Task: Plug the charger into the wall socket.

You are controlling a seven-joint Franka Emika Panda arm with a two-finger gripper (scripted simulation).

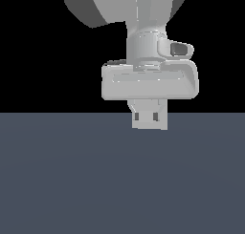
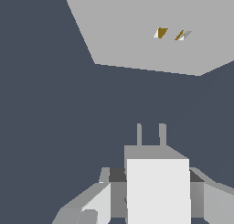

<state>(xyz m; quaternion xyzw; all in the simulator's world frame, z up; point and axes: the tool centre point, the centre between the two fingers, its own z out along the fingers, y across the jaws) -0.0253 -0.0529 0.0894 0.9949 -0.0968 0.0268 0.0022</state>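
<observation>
The end effector (image 1: 150,114) holds the charger (image 1: 150,117) above the floor (image 1: 72,180).

Charger (image 2: 157,189): off-white block, grey top part, two grey prongs. Wall socket (image 2: 137,31): plain light grey plate, two tiny gold holes with white edges. Hand (image 1: 149,80): light grey, dark grey bits inside beside charger. Arm (image 1: 129,8): pale grey, shaded darker at side. Tabletop (image 1: 72,180): dark blue-grey, plain. Background behind arm: black.

Pale grey, smooth-shelled robot arm (image 1: 129,6) with rounded upper housing, cylindrical wrist carrying a small dark-windowed side nub, and a wide rounded-rectangular light-grey gripper (image 1: 150,118) body with a recessed slot across its face.
</observation>
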